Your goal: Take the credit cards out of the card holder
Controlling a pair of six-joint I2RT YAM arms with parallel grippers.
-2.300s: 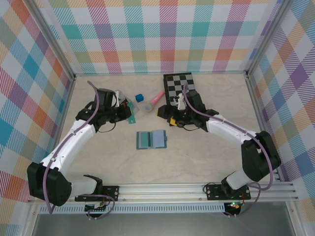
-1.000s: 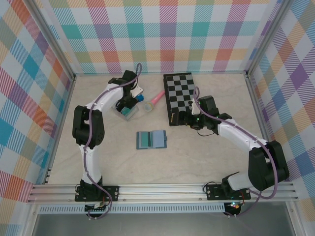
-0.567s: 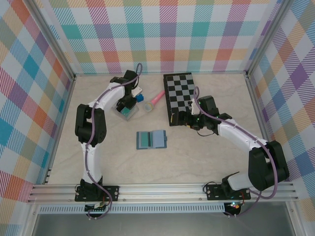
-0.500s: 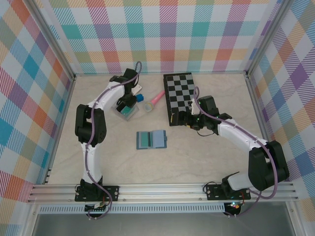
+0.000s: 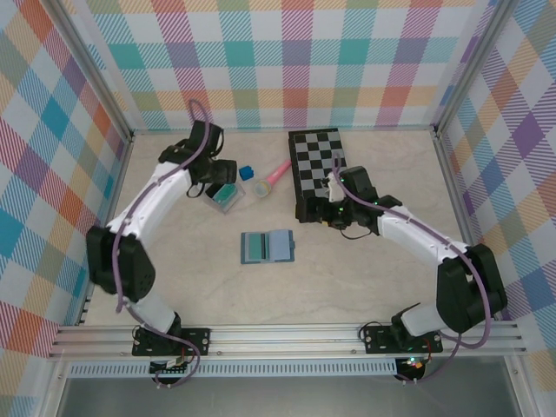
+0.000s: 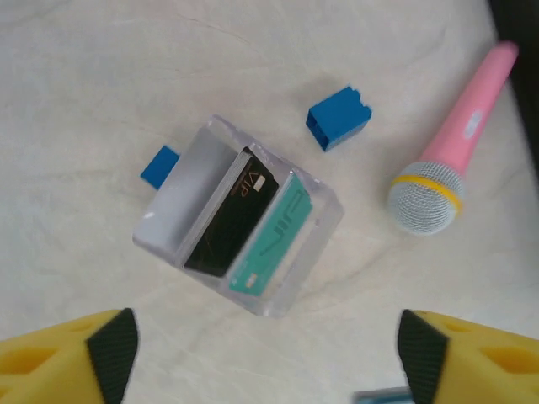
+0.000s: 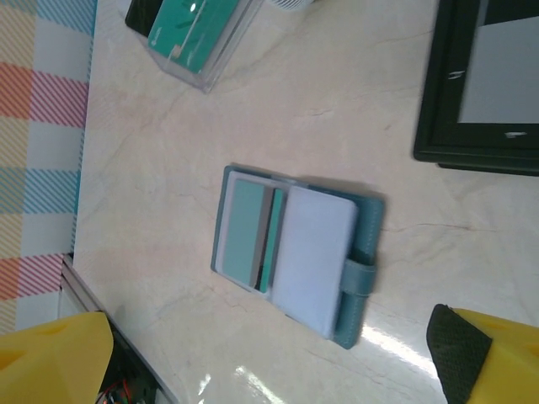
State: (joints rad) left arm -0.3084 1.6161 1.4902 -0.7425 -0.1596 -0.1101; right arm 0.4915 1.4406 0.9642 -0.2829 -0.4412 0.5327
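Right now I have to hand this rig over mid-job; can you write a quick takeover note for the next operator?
Grippers: the left gripper is open and empty, hovering over the clear box. The right gripper is open and empty, at the near left corner of the chessboard, clear of the card holder.
Things: the card holder lies open and flat on the table between the arms.
Done: a black card and a teal card stand in the clear box.
Left: a pale teal card, with a greener edge beside it, sits in the holder's pocket. Pull out whatever remains.
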